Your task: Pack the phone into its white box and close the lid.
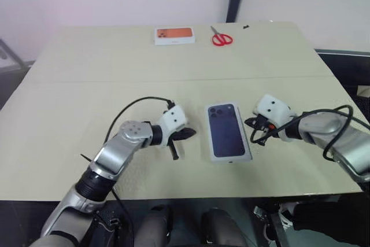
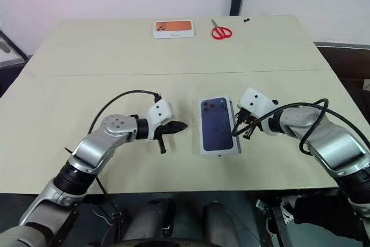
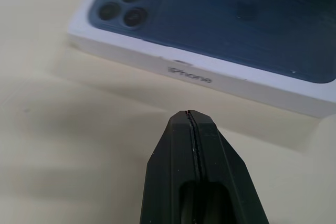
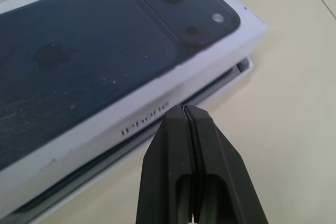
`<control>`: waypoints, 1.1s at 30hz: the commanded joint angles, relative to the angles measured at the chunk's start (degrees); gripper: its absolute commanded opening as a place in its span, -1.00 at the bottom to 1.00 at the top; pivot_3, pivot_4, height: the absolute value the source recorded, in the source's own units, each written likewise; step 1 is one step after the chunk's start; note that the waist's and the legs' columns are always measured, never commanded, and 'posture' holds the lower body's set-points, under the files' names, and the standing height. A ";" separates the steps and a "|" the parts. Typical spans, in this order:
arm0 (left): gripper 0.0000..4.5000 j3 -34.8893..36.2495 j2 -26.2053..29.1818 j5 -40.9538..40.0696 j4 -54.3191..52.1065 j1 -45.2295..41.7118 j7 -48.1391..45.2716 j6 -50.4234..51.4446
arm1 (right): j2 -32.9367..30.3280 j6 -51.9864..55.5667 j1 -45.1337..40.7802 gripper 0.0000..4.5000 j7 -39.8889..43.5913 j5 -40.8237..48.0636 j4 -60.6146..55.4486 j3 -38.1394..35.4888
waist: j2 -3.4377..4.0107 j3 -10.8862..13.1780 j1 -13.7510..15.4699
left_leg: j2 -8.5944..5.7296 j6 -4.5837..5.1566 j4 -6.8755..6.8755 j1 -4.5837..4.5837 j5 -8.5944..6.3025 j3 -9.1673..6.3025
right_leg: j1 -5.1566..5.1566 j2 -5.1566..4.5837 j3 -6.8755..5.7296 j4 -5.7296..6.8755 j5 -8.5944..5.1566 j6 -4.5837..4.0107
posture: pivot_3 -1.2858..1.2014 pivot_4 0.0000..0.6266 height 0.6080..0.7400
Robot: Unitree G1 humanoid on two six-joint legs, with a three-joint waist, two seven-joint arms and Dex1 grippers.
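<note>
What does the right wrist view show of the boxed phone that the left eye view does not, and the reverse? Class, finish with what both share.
Right wrist view alone: the lid sits not fully down, with the edge of the white box showing beneath it at one corner, and lettering on the lid's side wall. The right gripper, shut, is close to that side.

Left eye view alone: the whole table, the left gripper, the red scissors and a smaller white box with an orange picture at the far edge.

Both: the lid's printed dark blue phone.
</note>
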 commanded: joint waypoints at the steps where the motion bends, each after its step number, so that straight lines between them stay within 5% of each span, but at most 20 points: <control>1: -1.00 -2.26 -1.29 1.92 0.94 -1.81 0.49 0.50 | 0.82 -0.14 0.23 -0.99 1.24 -2.10 -1.23 -2.00 | 0.00 0.00 0.08 | 0.00 0.00 0.00 0.00 0.00 0.00 | 0.01 0.00 -0.01 0.00 0.00 0.00 | 0.03 -0.52 1.00; 16: -1.00 0.03 -10.24 0.72 4.71 -3.66 3.45 -0.52 | 3.29 0.73 1.98 -0.99 3.51 -6.03 -2.66 -4.14 | 0.00 0.00 0.09 | 0.00 -0.01 0.03 0.00 0.00 0.00 | 0.01 0.01 -0.01 0.03 0.00 0.00 | 0.03 -0.52 1.00; 33: -1.00 0.37 -12.48 0.56 4.96 -4.78 3.34 -0.39 | 4.47 1.48 3.69 -0.99 5.42 -8.87 -2.18 -6.01 | 0.00 0.00 0.17 | 0.00 -0.02 0.07 0.00 0.01 0.00 | 0.02 0.01 -0.01 0.03 0.00 0.00 | 0.03 -0.52 1.00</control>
